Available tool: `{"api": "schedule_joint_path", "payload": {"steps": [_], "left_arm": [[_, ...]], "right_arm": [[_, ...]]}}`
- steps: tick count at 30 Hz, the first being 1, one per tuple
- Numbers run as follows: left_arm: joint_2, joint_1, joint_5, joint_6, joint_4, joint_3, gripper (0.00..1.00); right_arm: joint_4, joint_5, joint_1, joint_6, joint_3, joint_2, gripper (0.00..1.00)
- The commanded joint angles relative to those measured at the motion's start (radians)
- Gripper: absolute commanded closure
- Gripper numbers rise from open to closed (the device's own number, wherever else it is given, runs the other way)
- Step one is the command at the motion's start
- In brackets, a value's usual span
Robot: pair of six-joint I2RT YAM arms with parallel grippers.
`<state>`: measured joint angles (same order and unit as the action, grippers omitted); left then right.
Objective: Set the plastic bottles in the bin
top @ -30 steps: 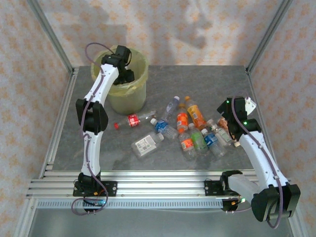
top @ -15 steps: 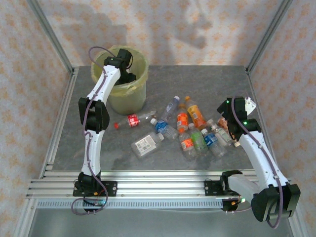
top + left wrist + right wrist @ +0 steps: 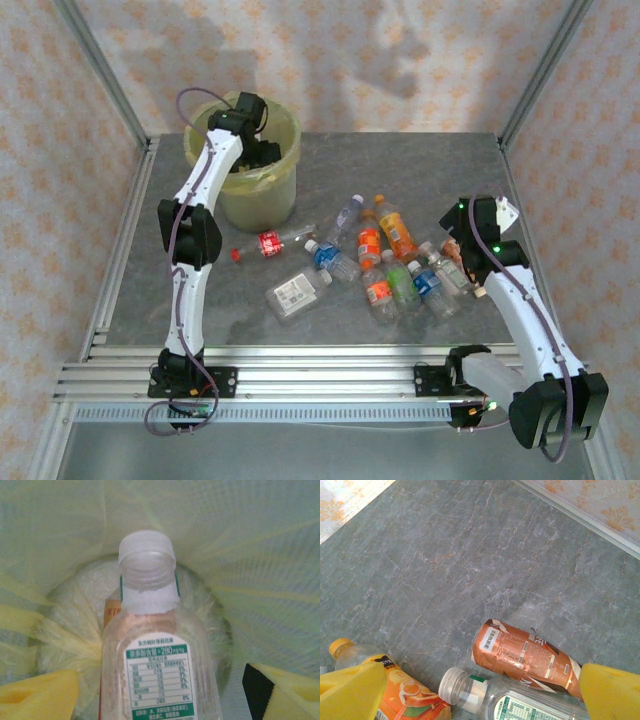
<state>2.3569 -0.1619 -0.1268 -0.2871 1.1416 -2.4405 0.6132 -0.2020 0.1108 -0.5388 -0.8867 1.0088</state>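
Inside the bin (image 3: 250, 555), the left gripper (image 3: 152, 682) gapes around a bottle (image 3: 150, 645) labelled "280mg".

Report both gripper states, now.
Left gripper: open, clear bottle ungripped between its fingers, inside the bin.
Right gripper: open, empty, above the brown-labelled bottle.

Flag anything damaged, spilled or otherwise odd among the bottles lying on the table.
In the right wrist view, the copper-labelled bottle lies on the table looking crushed, with its label wrinkled and one end dented in. No liquid shows on the table around it.
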Motion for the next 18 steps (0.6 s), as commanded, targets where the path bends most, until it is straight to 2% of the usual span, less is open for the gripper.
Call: {"api": "schedule_joint_path", "payload": {"steps": [1,11,18], "left_arm": [[-0.043,-0.004,0.004,0.0,0.034,-0.046,0.14],[-0.242,-0.006,0.036,-0.004,0.003,-0.022,0.14],[-0.484,-0.052,0.07,0.002,-0.1,0.183,0.14]], "right_arm": [[0.018,-0.016,0.007,0.007,-0.018,-0.01,0.01],[0.015,-0.014,0.007,0.006,-0.017,-0.012,0.01],[0.009,-0.012,0.007,0.001,-0.014,-0.012,0.01]]}}
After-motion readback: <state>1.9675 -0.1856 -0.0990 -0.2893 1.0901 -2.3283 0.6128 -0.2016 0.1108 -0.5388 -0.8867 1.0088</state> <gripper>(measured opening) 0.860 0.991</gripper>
